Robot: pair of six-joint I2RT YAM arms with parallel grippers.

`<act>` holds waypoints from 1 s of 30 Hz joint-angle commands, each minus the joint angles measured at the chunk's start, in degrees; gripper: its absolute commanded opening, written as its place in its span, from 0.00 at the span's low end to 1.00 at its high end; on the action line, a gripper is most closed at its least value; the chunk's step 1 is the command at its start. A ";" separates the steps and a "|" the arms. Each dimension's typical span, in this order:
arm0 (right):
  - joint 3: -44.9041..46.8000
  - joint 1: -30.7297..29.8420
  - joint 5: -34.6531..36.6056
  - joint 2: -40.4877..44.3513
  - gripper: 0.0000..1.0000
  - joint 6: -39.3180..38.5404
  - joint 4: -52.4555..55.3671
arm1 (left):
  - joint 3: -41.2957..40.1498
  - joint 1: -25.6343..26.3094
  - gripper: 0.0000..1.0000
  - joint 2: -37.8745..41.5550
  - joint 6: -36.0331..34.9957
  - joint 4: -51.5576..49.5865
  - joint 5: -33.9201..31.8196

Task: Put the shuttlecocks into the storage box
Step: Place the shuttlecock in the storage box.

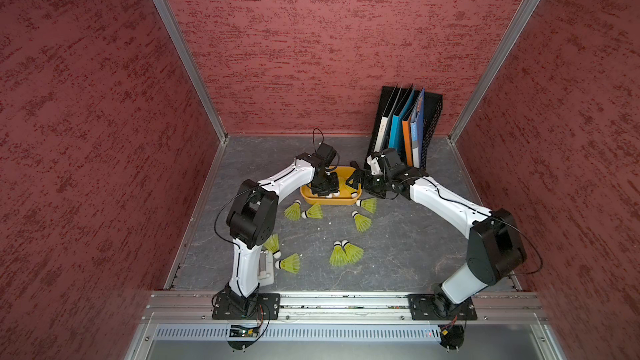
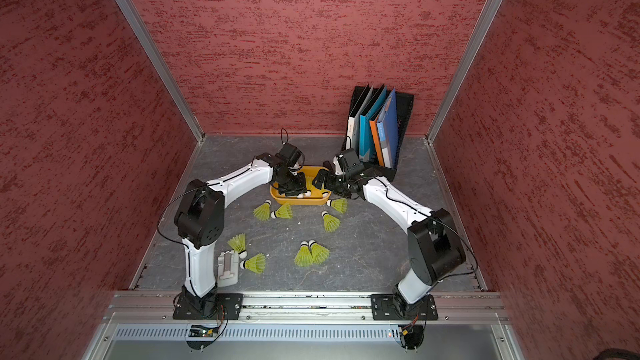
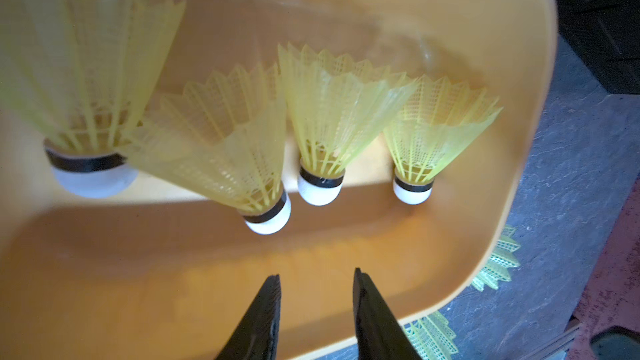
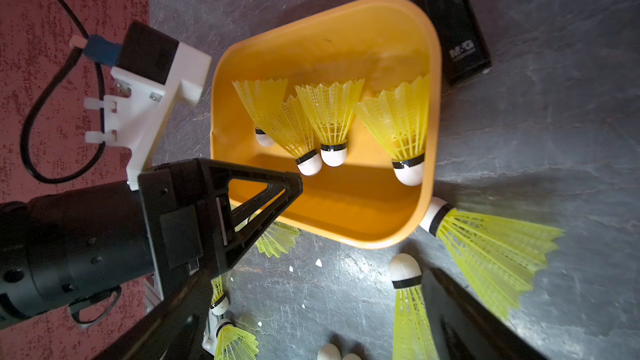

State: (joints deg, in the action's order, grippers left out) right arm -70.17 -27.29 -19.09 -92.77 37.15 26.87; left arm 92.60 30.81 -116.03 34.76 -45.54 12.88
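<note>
- Pincer, left (image 3: 315, 273): jaws narrowly parted and grasping nothing, low inside the storage box (image 1: 329, 201).
- Pincer, right (image 4: 322, 271): released, jaws spread wide, just beside the end of the box and above the surface (image 1: 398, 244).
- Shuttlecocks (image 3: 322, 126): 4 lie in the box, white tips toward 1 long wall, 2 with skirts overlapping. I count 8 more loose on the surface. 1 of these, the wall-side shuttlecock (image 1: 367, 204), has its tip touching the outside of the box.
- Risk 1: both arms crowd the same box; if I move them together, I judge the pincers could knock each other.
- Risk 2: a mesh skirt could snag on a finger when I lift the left pincer, dragging a shuttlecock out.
- Risk 3: the box looks light, so a nudge on its rim could slide or tip it.
- Risk 4: the touching pair (image 1: 337, 256) could come up together, and 1 could fall.
- Risk 5: the file rack (image 1: 429, 126) stands close behind the right wrist, so a wide swing could strike it.
</note>
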 commanded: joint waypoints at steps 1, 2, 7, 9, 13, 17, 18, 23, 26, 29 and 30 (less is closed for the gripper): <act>0.56 -0.28 1.04 1.68 0.97 -0.77 -0.07 | 1.96 -0.39 0.35 -2.79 2.61 1.93 2.69; 0.62 -0.31 1.00 1.63 0.97 -0.76 -0.08 | 2.10 -0.40 0.34 -3.17 2.92 2.01 3.00; 0.83 -0.30 0.91 1.63 0.95 -0.67 -0.40 | 2.11 -0.57 0.31 -4.61 3.49 2.89 3.56; 0.91 -0.30 0.81 1.62 0.96 -0.58 -0.49 | 1.89 -0.65 0.31 -4.95 3.33 2.97 2.93; 0.84 -0.23 0.82 1.57 0.95 -0.45 -0.51 | 1.91 -1.14 0.31 -5.48 1.90 2.25 2.12; 0.74 -0.26 0.81 1.40 0.96 -0.47 -0.51 | 1.59 -1.73 0.30 -5.54 0.17 0.85 1.07; 0.65 -0.29 0.81 1.45 0.95 -0.41 -0.52 | 1.44 -1.87 0.30 -5.45 -0.14 0.65 0.73; 0.44 -0.23 0.73 1.10 0.95 -0.41 -0.68 | 1.89 -2.24 0.30 -5.17 -2.44 -0.97 -1.19; 0.30 -0.24 0.75 1.00 0.95 -0.41 -0.68 | 2.07 -2.24 0.30 -4.75 -3.38 -1.40 -1.98; 0.30 -0.30 0.66 0.84 0.96 -0.35 -0.78 | 2.28 -2.16 0.30 -4.16 -3.90 -1.38 -1.83; 0.23 -0.26 0.66 0.84 0.96 -0.27 -0.79 | 2.32 -2.11 0.30 -3.96 -3.91 -1.39 -1.61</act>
State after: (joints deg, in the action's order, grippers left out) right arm -69.91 -27.29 -19.05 -92.77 37.04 26.85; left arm 93.89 28.86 -120.86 32.49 -45.74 12.56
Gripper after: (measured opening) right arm 0.955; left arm 0.298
